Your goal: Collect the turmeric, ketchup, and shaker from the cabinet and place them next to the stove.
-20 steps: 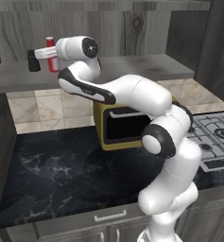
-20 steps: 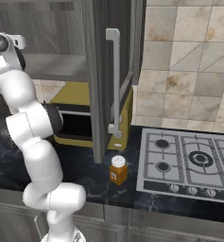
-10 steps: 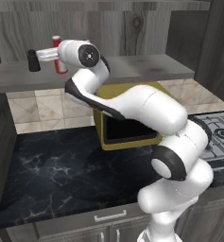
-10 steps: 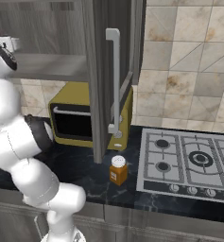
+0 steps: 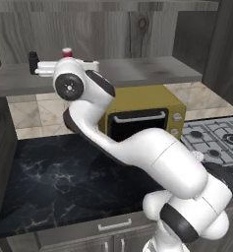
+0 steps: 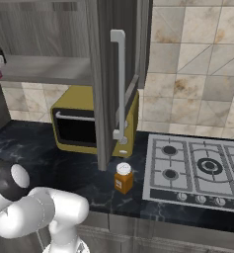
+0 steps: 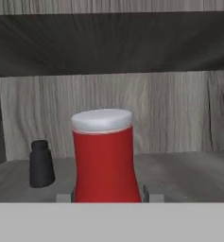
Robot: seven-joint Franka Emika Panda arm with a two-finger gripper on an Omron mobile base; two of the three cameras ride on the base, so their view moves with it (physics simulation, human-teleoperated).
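Observation:
My gripper (image 7: 107,196) is shut on the ketchup (image 7: 104,158), a red bottle with a pale band, held just above the cabinet shelf (image 5: 137,71). In the left base view the white hand (image 5: 65,63) hides most of the bottle, and the ketchup's tip (image 5: 67,51) pokes up above it. The black shaker (image 7: 41,163) stands on the shelf to the bottle's left, also seen as the shaker (image 5: 33,61) at the hand's left end. The turmeric (image 6: 123,177) stands on the dark counter beside the stove (image 6: 197,165).
The cabinet door (image 6: 106,74) with its long white handle (image 6: 119,89) hangs open above the counter. A yellow-olive microwave (image 5: 137,113) sits under the shelf. The arm's big elbow (image 5: 152,157) fills the space over the black marble counter (image 5: 49,172).
The hand with the ketchup has shifted a little right along the shelf. The arm's elbow has swung out toward the cameras. The shaker and turmeric stay put.

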